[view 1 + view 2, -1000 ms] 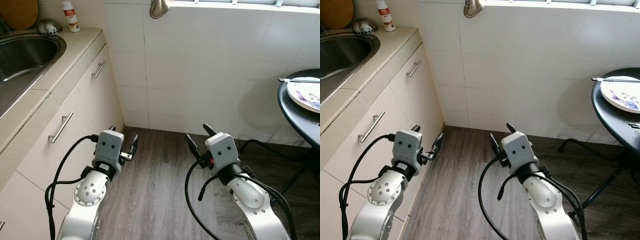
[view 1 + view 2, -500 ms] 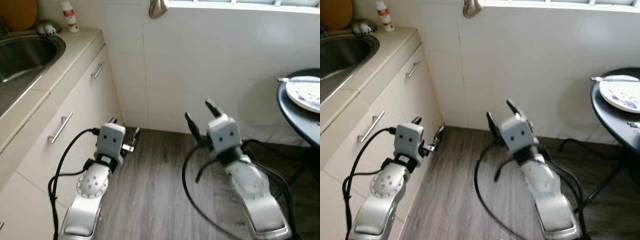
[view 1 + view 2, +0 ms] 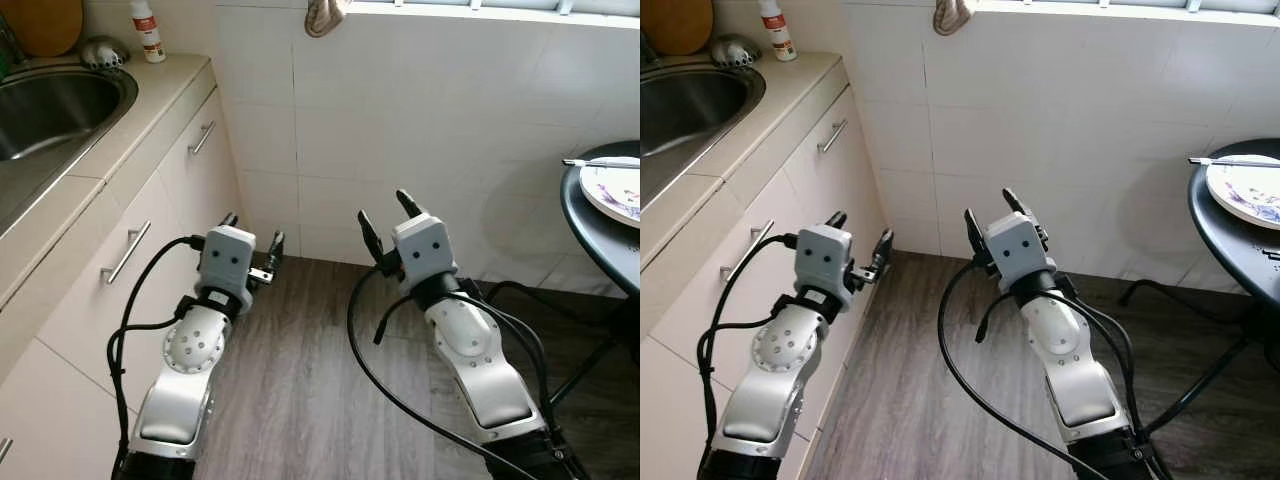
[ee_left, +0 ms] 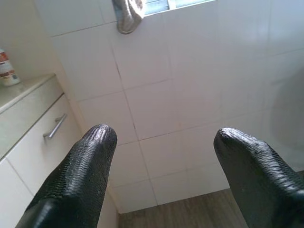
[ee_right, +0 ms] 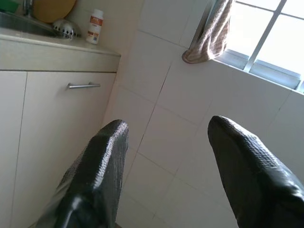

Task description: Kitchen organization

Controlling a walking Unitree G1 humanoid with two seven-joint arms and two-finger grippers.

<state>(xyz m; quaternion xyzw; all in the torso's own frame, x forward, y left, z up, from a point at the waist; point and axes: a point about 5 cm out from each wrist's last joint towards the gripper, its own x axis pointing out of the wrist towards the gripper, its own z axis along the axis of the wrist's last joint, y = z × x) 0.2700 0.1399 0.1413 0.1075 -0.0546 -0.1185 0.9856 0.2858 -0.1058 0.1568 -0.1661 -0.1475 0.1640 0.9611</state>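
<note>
On the far left is a steel sink (image 3: 45, 110) set into a beige counter (image 3: 150, 95). At the back of the counter, against the wall, stand a round wooden board (image 3: 42, 22), a small metal strainer (image 3: 103, 52) and a white bottle with a red label (image 3: 150, 30). Below the counter are cream cabinet fronts with 3 bar handles in view, one of them partly cut off at the lower left edge.

The left gripper (image 3: 252, 240) is held out in front of the cabinets, above the grey wooden floor (image 3: 300, 380), close to the corner where the cabinets meet the tiled wall (image 3: 420, 110). Its 2 black fingers (image 4: 80, 175) are spread wide and hold nothing; between them the left wrist view shows only wall tiles and a strip of wooden floor. A black cable (image 3: 130, 320) loops beside this arm.

Above, a beige cloth (image 3: 325, 15) hangs over the edge of the window sill.

The right gripper (image 3: 385, 220) is near the middle, raised a little higher than the left one and pointing toward the tiled wall. Its fingers (image 5: 97, 171) are also wide apart and empty. Black cables (image 3: 400, 400) curl around the silver forearm.

On the far right is a dark round table (image 3: 590, 230). A white plate with a coloured pattern (image 3: 612, 190) lies on it, well apart from both grippers, and a thin metal utensil (image 3: 598, 162) rests across the back part of the plate. The kind of utensil I cannot tell.
</note>
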